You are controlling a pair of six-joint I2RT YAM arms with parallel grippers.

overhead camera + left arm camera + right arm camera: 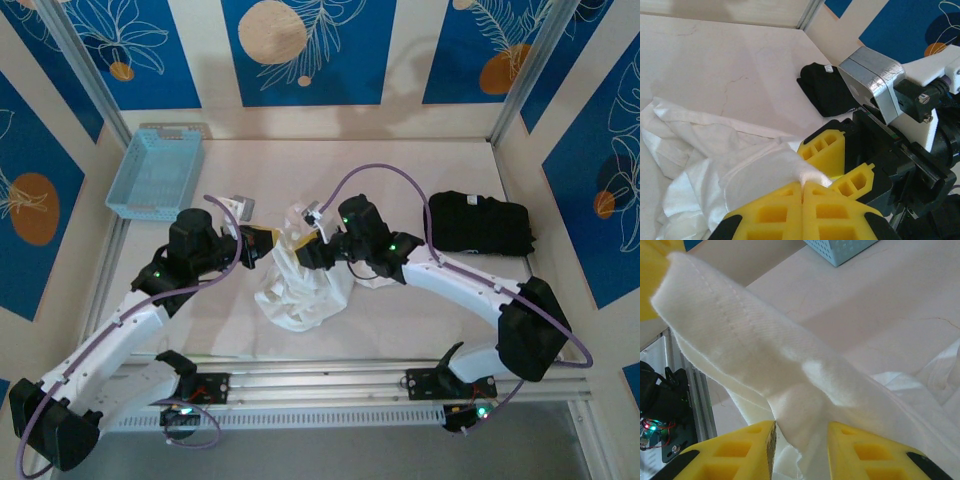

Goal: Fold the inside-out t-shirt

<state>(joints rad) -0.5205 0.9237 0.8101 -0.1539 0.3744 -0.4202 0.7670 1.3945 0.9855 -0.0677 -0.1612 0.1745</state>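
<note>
The left gripper's [802, 186] jaws clamp the t-shirt [710, 150]; the right gripper's [800, 432] jaws straddle its hem, part open, hold unclear.

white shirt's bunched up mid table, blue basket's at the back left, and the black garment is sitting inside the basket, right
Not quite. The black garment is not in the basket; it lies folded on the table at the far right, as the top external view shows. The rest holds: the shirt is bunched up mid table and the basket is at the back left.
</note>
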